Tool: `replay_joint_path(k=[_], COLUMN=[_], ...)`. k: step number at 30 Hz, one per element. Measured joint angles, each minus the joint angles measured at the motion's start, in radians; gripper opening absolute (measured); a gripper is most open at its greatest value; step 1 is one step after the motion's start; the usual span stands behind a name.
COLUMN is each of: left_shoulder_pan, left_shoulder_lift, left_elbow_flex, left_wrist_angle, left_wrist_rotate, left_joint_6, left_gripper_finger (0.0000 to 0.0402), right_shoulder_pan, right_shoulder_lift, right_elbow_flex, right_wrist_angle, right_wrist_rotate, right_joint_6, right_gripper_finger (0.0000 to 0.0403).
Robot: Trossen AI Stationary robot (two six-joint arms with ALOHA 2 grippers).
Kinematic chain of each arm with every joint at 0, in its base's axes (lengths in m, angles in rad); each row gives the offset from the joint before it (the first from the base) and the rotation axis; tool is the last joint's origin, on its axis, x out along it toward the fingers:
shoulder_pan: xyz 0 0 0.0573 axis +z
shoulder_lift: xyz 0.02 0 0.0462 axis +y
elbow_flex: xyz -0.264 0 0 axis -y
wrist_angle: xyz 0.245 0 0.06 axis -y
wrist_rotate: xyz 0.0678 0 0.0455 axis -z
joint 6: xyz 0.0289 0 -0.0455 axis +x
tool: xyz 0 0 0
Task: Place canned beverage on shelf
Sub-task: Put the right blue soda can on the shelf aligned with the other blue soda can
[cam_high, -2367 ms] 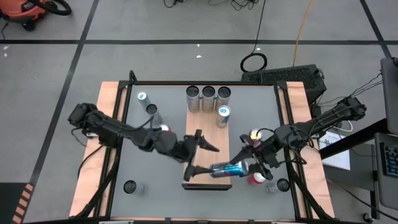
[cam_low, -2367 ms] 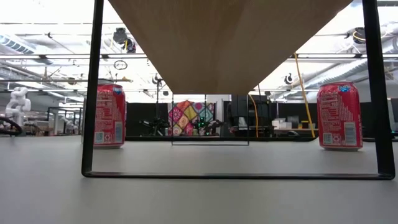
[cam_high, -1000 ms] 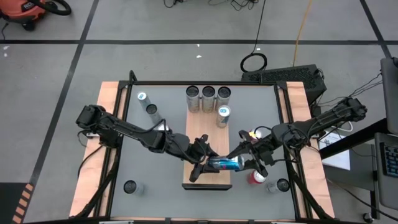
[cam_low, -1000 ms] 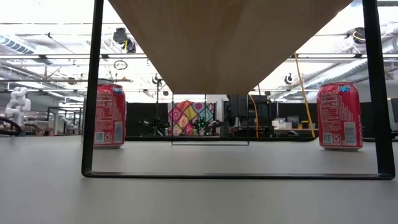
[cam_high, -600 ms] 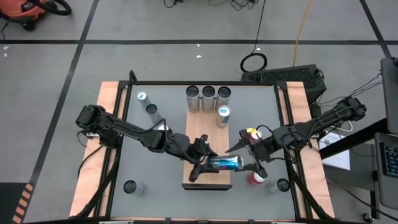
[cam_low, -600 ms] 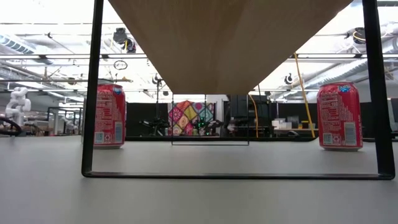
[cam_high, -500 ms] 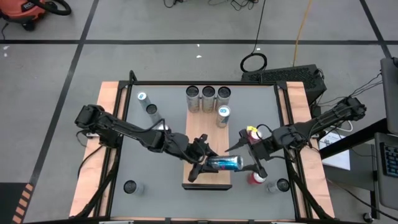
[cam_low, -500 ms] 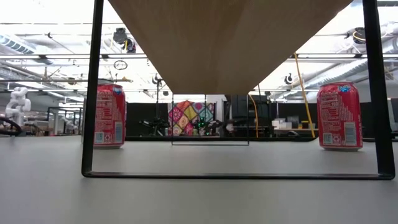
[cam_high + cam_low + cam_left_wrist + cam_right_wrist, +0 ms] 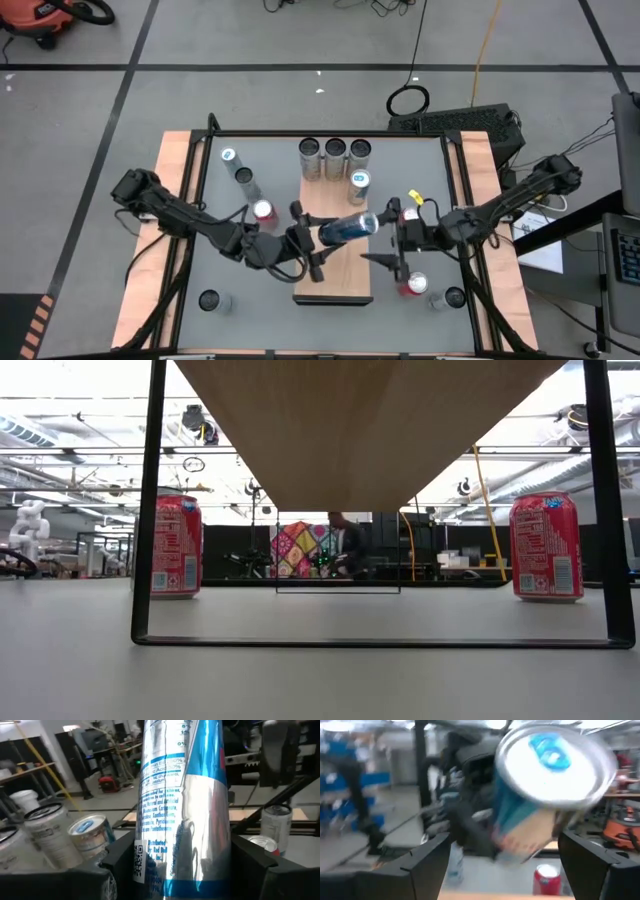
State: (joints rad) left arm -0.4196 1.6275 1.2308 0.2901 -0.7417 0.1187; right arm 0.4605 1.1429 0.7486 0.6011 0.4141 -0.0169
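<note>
The shelf is a light-brown board on a dark metal frame, standing mid-table. Several cans stand on its far end. A blue-and-silver canned beverage hangs tilted above the board, with my left gripper shut on it. My right gripper stands open just to the can's right, its fingers apart from the can. Its wrist view looks at the can's lid. The low view shows the shelf's underside. My left gripper pinches the can's side wall near its bottom end between its two fingers. The fingers come level from the table's left and lie across the can. The can is lifted clear of the board, tilted, with its lid toward the right.
Red cans stand on the table left and right of the shelf. Grey cans stand near the front corners, and a blue-topped can and a dark-topped can at the far left. The shelf's metal legs rise beside the red cans.
My right gripper has opened and let go of the can, rolling its wrist. My left gripper, still shut on the can, has swung it toward the far edge. The can lay level over the board's near end; now it is tilted, lid raised toward the right.
</note>
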Motion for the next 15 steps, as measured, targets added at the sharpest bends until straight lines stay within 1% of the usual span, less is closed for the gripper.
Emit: replay_joint_path(k=[3,7,11,15], left_shoulder_pan=[-0.005,-0.014,-0.024,-0.035], left_shoulder_lift=[0.024,0.053,0.080,0.088], left_elbow_flex=[0.000,0.000,0.001,0.001], left_wrist_angle=[0.021,0.050,0.044,0.044], left_wrist_rotate=[-0.021,-0.068,-0.136,-0.212], left_joint_6=[0.001,0.002,0.002,0.014], left_gripper_finger=[0.0237,0.0237,0.0237,0.0237], right_shoulder_pan=[-0.001,-0.001,-0.002,-0.003], right_shoulder_lift=[0.053,0.106,0.128,0.132], right_elbow_flex=[0.000,0.000,0.000,0.000], right_wrist_angle=[0.120,0.245,0.286,0.291], right_wrist_rotate=[0.062,0.098,0.143,0.214], right_joint_6=[0.036,0.026,0.008,0.002], right_gripper_finger=[0.0310,0.0310,0.0303,0.0273])
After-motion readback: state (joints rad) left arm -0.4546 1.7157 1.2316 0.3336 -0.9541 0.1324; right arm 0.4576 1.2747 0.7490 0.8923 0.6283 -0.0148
